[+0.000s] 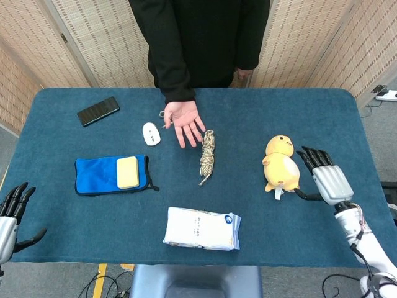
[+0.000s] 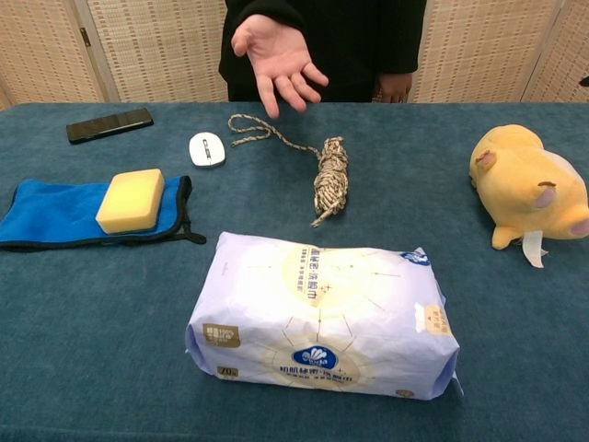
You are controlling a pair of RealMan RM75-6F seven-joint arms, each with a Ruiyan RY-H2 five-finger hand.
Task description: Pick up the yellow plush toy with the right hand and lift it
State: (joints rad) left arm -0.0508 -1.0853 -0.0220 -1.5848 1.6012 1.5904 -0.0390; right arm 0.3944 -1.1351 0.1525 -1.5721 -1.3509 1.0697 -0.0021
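The yellow plush toy [image 1: 280, 164] lies on the blue table at the right, its head toward the far side and a white tag at its near end; the chest view shows the plush toy [image 2: 526, 188] at the right edge. My right hand [image 1: 325, 176] hovers just right of it, fingers spread, holding nothing and a small gap away from the toy. Down at the front-left corner, my left hand [image 1: 11, 215] stays open off the table edge. Only a dark fingertip of my right hand appears in the chest view, at the right edge.
A person stands behind the table with an open palm [image 1: 187, 121] over the middle. On the table lie a rope bundle [image 1: 206, 154], white mouse [image 1: 151, 133], phone [image 1: 98, 110], blue cloth [image 1: 99, 175] with a yellow sponge [image 1: 128, 171], and a wipes pack [image 1: 201, 228].
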